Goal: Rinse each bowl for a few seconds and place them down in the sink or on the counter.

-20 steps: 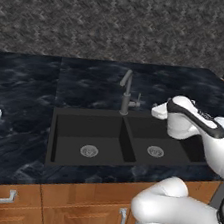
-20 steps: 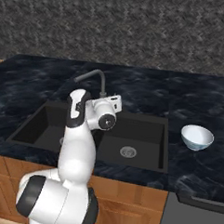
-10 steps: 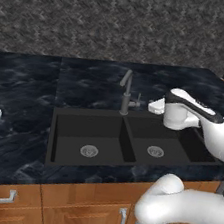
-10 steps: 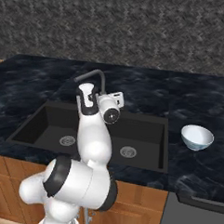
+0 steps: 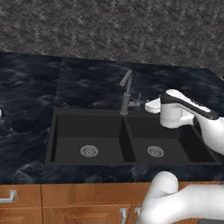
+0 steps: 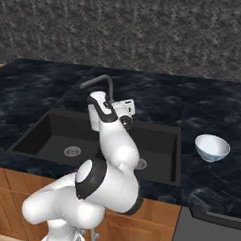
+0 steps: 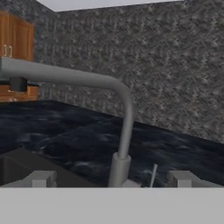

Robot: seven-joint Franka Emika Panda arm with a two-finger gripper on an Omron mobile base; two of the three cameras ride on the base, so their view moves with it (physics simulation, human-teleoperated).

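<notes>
Gripper point(image 5: 152, 105) spread wide and empty beside the faucet point(image 5: 126, 93), best nudging its small lever point(image 7: 153, 175) gently to start water.

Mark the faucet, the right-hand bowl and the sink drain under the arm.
faucet point(image 7: 126, 118), hand view, on the upright neck.
right-hand bowl point(image 6: 211, 147), right base view, on its outer wall.
sink drain point(image 5: 155, 151), left base view, on the silver ring.

Glossy marbled counter point(image 5: 24, 137), matte black sink point(image 5: 88, 131), glazed bowl point(image 6: 211, 148)
</notes>
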